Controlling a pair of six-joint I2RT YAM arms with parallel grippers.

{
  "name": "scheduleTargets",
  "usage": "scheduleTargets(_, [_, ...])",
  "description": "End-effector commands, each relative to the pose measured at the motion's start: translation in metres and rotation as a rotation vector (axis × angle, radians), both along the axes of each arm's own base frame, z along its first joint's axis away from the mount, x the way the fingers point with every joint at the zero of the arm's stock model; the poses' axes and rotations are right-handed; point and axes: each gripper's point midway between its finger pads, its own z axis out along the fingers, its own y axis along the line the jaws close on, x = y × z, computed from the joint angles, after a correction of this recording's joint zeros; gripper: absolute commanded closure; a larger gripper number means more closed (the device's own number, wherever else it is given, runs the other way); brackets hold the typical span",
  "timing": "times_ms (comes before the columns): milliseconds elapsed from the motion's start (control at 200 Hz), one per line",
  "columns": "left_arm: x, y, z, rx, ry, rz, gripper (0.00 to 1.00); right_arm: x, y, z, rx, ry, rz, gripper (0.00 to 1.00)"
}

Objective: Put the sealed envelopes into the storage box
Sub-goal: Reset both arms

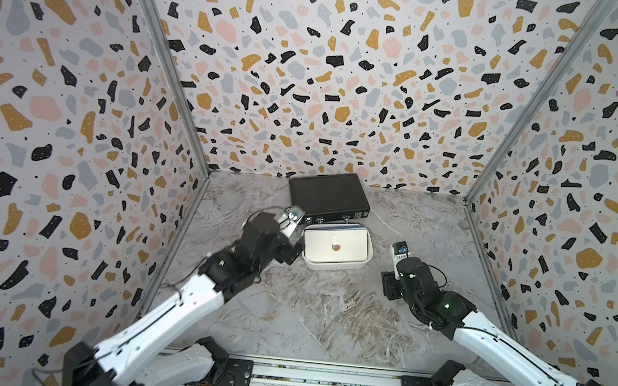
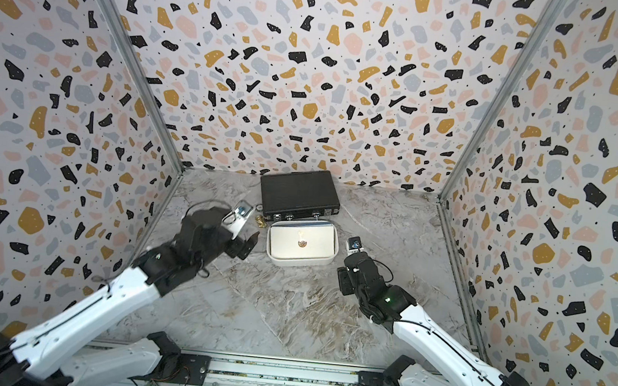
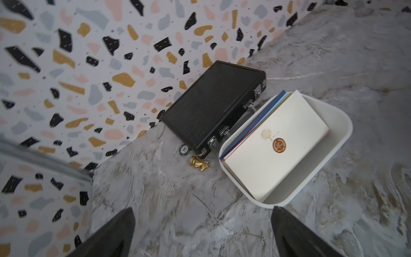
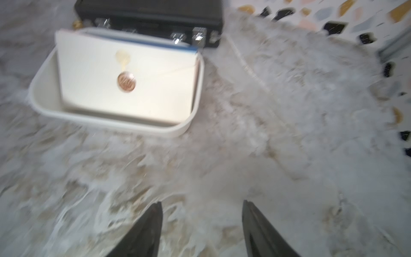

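Lying stacked in the storage box (image 1: 335, 266), at 6 o'clock of the black briefcase (image 1: 328, 196), the sealed envelopes (image 1: 318, 242) show only the cream top one fully; the others are thin edges. Beside the box, the left gripper (image 3: 202, 209) at 9 o'clock and the right gripper (image 4: 202, 202) at 3 o'clock have fingers spread and empty.

High above the table's (image 1: 325, 321) near edge for both top views, side by side, angled down toward the far wall, taking in both arms and the whole tabletop. Close over the left side for the left wrist, looking past the left gripper (image 3: 202, 210) at the storage box (image 3: 340, 124) and black briefcase (image 3: 213, 106) toward the far edge; blurred for the right wrist, past the right gripper (image 4: 202, 203) onto that same pair from the right side.
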Motion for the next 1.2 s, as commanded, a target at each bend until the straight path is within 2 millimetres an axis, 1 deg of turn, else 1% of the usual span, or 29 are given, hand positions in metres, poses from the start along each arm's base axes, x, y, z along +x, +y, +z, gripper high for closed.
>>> scheduleTargets(0, [-0.001, 0.045, -0.016, -0.159, -0.136, 0.28, 0.01, 0.032, -0.041, 0.026, -0.181, -0.249, -0.205, 0.3])
scheduleTargets(45, [-0.008, 0.066, -0.027, -0.147, -0.178, 0.364, 0.01, 0.038, -0.053, 0.021, -0.236, -0.258, -0.255, 0.25])
scheduleTargets(85, [-0.013, 0.078, -0.036, -0.119, -0.202, 0.404, 0.01, 0.041, -0.065, 0.014, -0.283, -0.241, -0.298, 0.22])
scheduleTargets(165, [-0.018, 0.091, -0.054, -0.064, -0.232, 0.446, 0.01, 0.042, -0.089, -0.006, -0.353, -0.193, -0.366, 0.16])
scheduleTargets(225, [-0.018, 0.097, -0.067, -0.023, -0.233, 0.461, 0.01, 0.042, -0.1, -0.022, -0.375, -0.166, -0.375, 0.13])
scheduleTargets(285, [-0.012, 0.104, -0.078, -0.015, -0.24, 0.471, 0.01, 0.042, -0.11, -0.032, -0.401, -0.158, -0.402, 0.12])
scheduleTargets(355, [-0.002, 0.114, -0.093, -0.051, -0.22, 0.487, 0.01, 0.047, -0.117, -0.045, -0.374, -0.146, -0.411, 0.12])
scheduleTargets(420, [0.01, 0.125, -0.102, -0.098, -0.199, 0.497, 0.01, 0.052, -0.135, -0.059, -0.327, -0.155, -0.487, 0.12])
scheduleTargets(441, [0.014, 0.125, -0.104, -0.093, -0.186, 0.493, 0.01, 0.053, -0.141, -0.065, -0.305, -0.152, -0.507, 0.11])
scheduleTargets(461, [0.018, 0.124, -0.106, -0.082, -0.172, 0.48, 0.01, 0.059, -0.143, -0.063, -0.285, -0.16, -0.508, 0.1])
scheduleTargets(486, [0.022, 0.121, -0.106, -0.077, -0.166, 0.455, 0.01, 0.06, -0.146, -0.067, -0.277, -0.12, -0.52, 0.1])
scheduleTargets(546, [0.032, 0.126, -0.11, -0.083, -0.162, 0.471, 0.01, 0.075, -0.146, -0.064, -0.245, -0.166, -0.504, 0.09])
scheduleTargets(606, [0.043, 0.124, -0.111, -0.098, -0.152, 0.433, 0.01, 0.087, -0.141, -0.061, -0.213, -0.215, -0.463, 0.09])
scheduleTargets(651, [0.05, 0.125, -0.111, -0.136, -0.16, 0.43, 0.01, 0.091, -0.139, -0.063, -0.238, -0.206, -0.428, 0.1])
scheduleTargets(696, [0.056, 0.124, -0.125, -0.182, -0.123, 0.401, 0.01, 0.097, -0.139, -0.063, -0.254, -0.225, -0.402, 0.12])
scheduleTargets(706, [0.057, 0.125, -0.124, -0.192, -0.133, 0.396, 0.01, 0.098, -0.139, -0.062, -0.256, -0.234, -0.399, 0.12])
scheduleTargets(736, [0.061, 0.127, -0.134, -0.202, -0.139, 0.398, 0.01, 0.099, -0.142, -0.065, -0.244, -0.262, -0.394, 0.13])
scheduleTargets(756, [0.065, 0.13, -0.134, -0.212, -0.164, 0.407, 0.01, 0.098, -0.145, -0.069, -0.222, -0.277, -0.399, 0.13])
scheduleTargets(801, [0.07, 0.134, -0.135, -0.212, -0.17, 0.42, 0.01, 0.098, -0.155, -0.065, -0.176, -0.296, -0.434, 0.11])
scheduleTargets(821, [0.071, 0.133, -0.133, -0.224, -0.157, 0.416, 0.01, 0.097, -0.156, -0.07, -0.148, -0.254, -0.424, 0.13])
scheduleTargets(841, [0.068, 0.131, -0.141, -0.225, -0.097, 0.406, 0.01, 0.097, -0.157, -0.076, -0.109, -0.225, -0.402, 0.15])
scheduleTargets(876, [0.07, 0.129, -0.144, -0.228, -0.041, 0.392, 0.01, 0.098, -0.158, -0.085, -0.028, -0.225, -0.356, 0.19])
scheduleTargets(901, [0.072, 0.131, -0.145, -0.241, -0.047, 0.388, 0.01, 0.099, -0.16, -0.093, 0.016, -0.231, -0.341, 0.2])
scheduleTargets(941, [0.076, 0.135, -0.142, -0.261, -0.078, 0.394, 0.01, 0.1, -0.162, -0.084, 0.045, -0.288, -0.333, 0.19])
scheduleTargets(991, [0.075, 0.137, -0.144, -0.278, -0.046, 0.394, 0.01, 0.098, -0.162, -0.093, 0.041, -0.204, -0.344, 0.18])
scheduleTargets(1046, [0.076, 0.137, -0.145, -0.277, -0.029, 0.395, 0.01, 0.101, -0.161, -0.086, 0.047, -0.275, -0.331, 0.17])
scheduleTargets(1096, [0.077, 0.138, -0.144, -0.283, -0.047, 0.396, 0.01, 0.099, -0.163, -0.093, 0.043, -0.206, -0.343, 0.17])
scheduleTargets(1156, [0.077, 0.138, -0.144, -0.281, -0.041, 0.395, 0.01, 0.102, -0.162, -0.088, 0.049, -0.258, -0.335, 0.17])
scheduleTargets(1191, [0.076, 0.138, -0.144, -0.28, -0.037, 0.395, 0.01, 0.099, -0.163, -0.091, 0.047, -0.226, -0.34, 0.17])
